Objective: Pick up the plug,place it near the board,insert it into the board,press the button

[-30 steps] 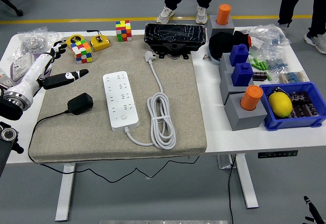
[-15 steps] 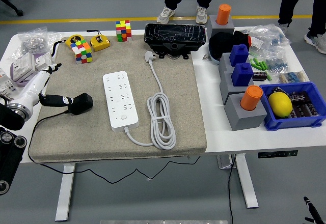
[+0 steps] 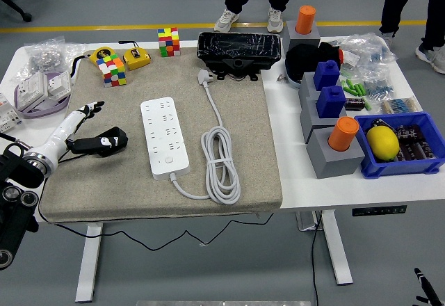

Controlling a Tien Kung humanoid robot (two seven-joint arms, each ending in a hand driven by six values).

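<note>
The black plug (image 3: 112, 140) lies on the grey mat's left part, its thin black cable trailing off the near left edge. My left hand (image 3: 85, 126) reaches in from the left. Its white fingers (image 3: 89, 109) are spread above the plug and the black thumb reaches across over the plug without closing on it. The white power board (image 3: 165, 135) lies flat just right of the plug, with its button (image 3: 167, 158) at the near end. A dark tip of my right arm (image 3: 422, 280) shows at the bottom right corner, below the table.
The board's white cord (image 3: 221, 163) is coiled to its right. Rubik's cubes (image 3: 113, 69), a yellow tape measure (image 3: 136, 59) and a black box (image 3: 239, 47) line the far edge. Grey holders with orange and blue caps (image 3: 334, 142) and a blue bin (image 3: 400, 146) fill the right side. A person's legs stand beyond the table.
My left hand has come down and toward the near edge, from above the plug's left to beside it. The fingers have spread again. The plug has barely moved.
</note>
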